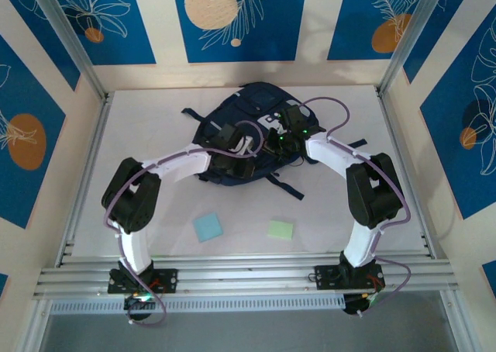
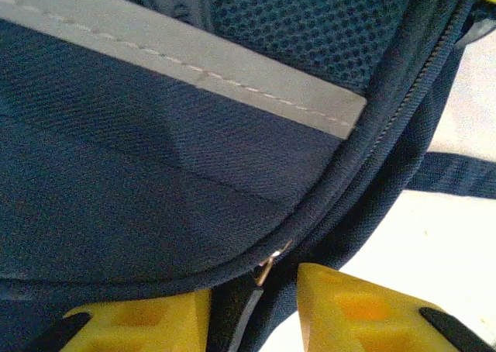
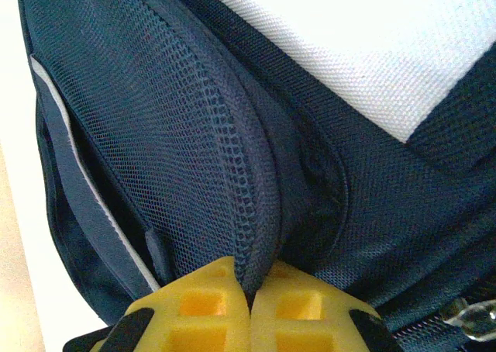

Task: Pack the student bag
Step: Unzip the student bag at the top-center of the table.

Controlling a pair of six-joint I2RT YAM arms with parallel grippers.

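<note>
The bag (image 1: 260, 104) lies flat on the white table (image 1: 155, 135), toward the back and about in the middle. Both arms reach in over it from the near edge, one from each side.

The left end effector (image 2: 254, 290) is down at the bag's edge. Its two yellow fingers (image 2: 139, 321) stand a little apart. The rim of the bag runs between them, with the zip (image 2: 387, 119) and a small metal pull (image 2: 267, 265). The view is very close there, so I cannot tell if the fingers are squeezing the rim or only sitting around it. A grey stripe (image 2: 194, 61) crosses the dark cloth above, and a strap (image 2: 457, 174) lies out on the table to the side.

The right end effector (image 3: 249, 290) is clenched. Its yellow tips are pressed almost together, and a raised fold of the bag's mesh (image 3: 155, 96) is pinched between them. Next to the mesh there is a pale patch (image 3: 364, 50) of cloth.

Nearer the arm bases, two small squares lie flat on the table, well apart from the bag. One is blue (image 1: 208, 227) and one is green (image 1: 280, 229). They sit side by side with a gap between them.
</note>
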